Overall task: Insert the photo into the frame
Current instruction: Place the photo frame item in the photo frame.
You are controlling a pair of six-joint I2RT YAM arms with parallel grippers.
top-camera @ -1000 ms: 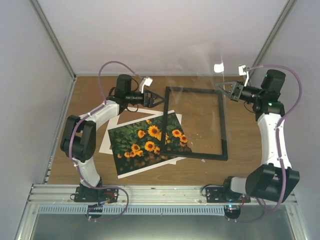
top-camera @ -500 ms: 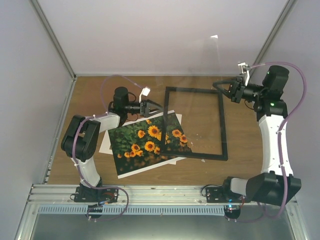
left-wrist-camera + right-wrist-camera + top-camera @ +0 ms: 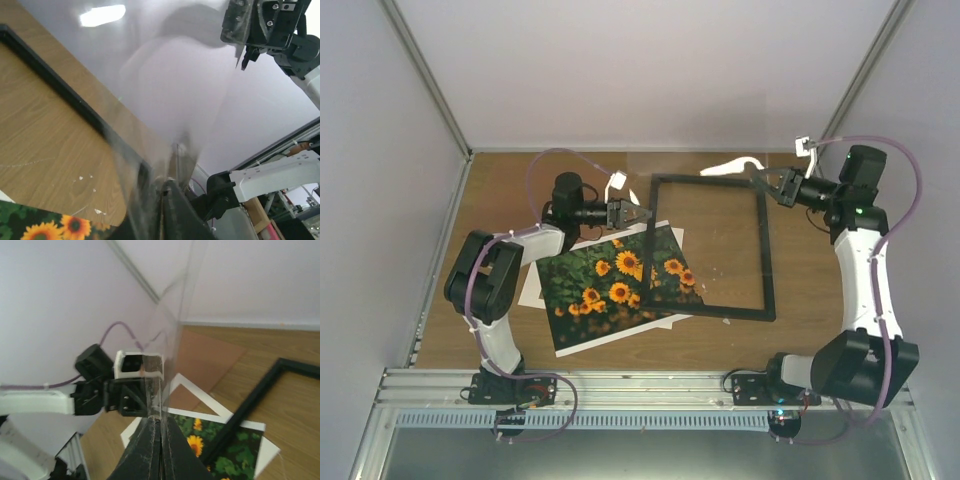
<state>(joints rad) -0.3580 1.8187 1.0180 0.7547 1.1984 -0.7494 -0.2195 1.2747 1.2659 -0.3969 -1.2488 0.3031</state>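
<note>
L gripper [image 3: 645,214] and R gripper [image 3: 757,180] each pinch an edge of the clear sheet [image 3: 167,335] above the frame [image 3: 767,250]. The photo [image 3: 610,285] lies below L gripper (corner under frame rail). Next imo: park sheet aside, then grab photo.

Overhead camera, high at the near edge, looks down on the whole surface [image 3: 800,280]. Left wrist camera, low, gazes up across the frame [image 3: 50,80] at the right gripper [image 3: 246,56]. Right wrist camera faces back over the photo [image 3: 200,440] at the left gripper [image 3: 140,402].
</note>
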